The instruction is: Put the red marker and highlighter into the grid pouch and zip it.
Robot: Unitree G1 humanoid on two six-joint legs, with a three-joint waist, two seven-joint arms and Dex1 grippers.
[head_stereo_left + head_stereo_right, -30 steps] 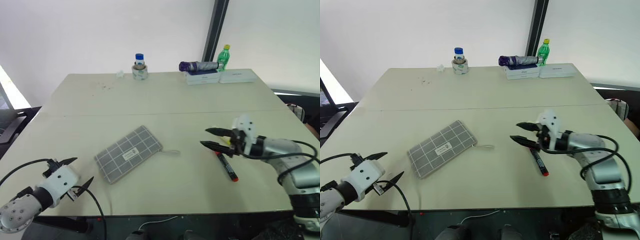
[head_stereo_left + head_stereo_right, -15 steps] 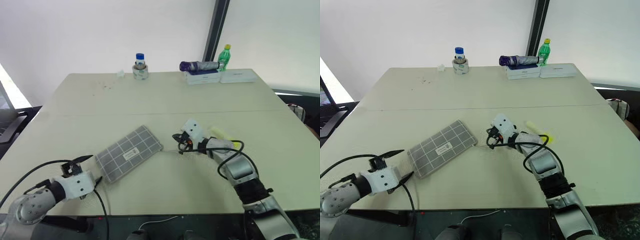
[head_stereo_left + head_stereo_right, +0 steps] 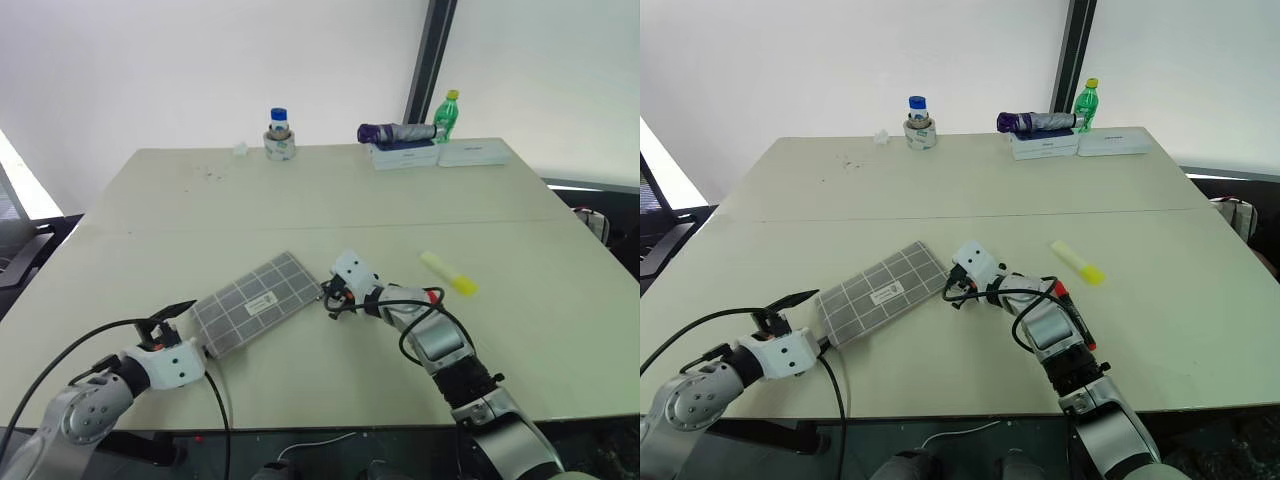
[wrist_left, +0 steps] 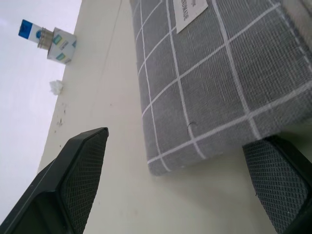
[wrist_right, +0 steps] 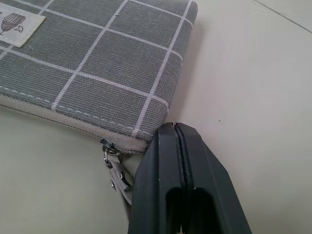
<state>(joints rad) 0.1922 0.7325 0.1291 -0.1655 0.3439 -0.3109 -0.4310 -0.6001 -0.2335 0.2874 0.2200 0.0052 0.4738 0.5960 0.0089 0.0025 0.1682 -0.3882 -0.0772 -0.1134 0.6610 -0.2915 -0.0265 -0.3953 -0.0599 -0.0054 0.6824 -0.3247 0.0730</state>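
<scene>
Pouch [image 3: 258, 305] lies slantwise on the table [image 3: 300, 200], between my tools: left tool [image 3: 170, 322] at its near end, right tool [image 3: 328, 298] at the zipper end. Left wrist view: my spread fingers [image 4: 73, 168] flank the pouch's near corner. Right wrist view: my clenched tool [image 5: 179, 161] touches the corner beside the zipper pull [image 5: 113, 168]; whether it pinches the cord, I cannot tell.

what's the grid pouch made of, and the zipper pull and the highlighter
Grid pouch: woven fabric, matte grey; a coarse linen-like weave shows, with white grid lines and stitching along the zipper edge. Zipper pull: probably metal, dull silver and slightly shiny. Highlighter: likely plastic, smooth pale yellow, though too small to be sure.
</scene>
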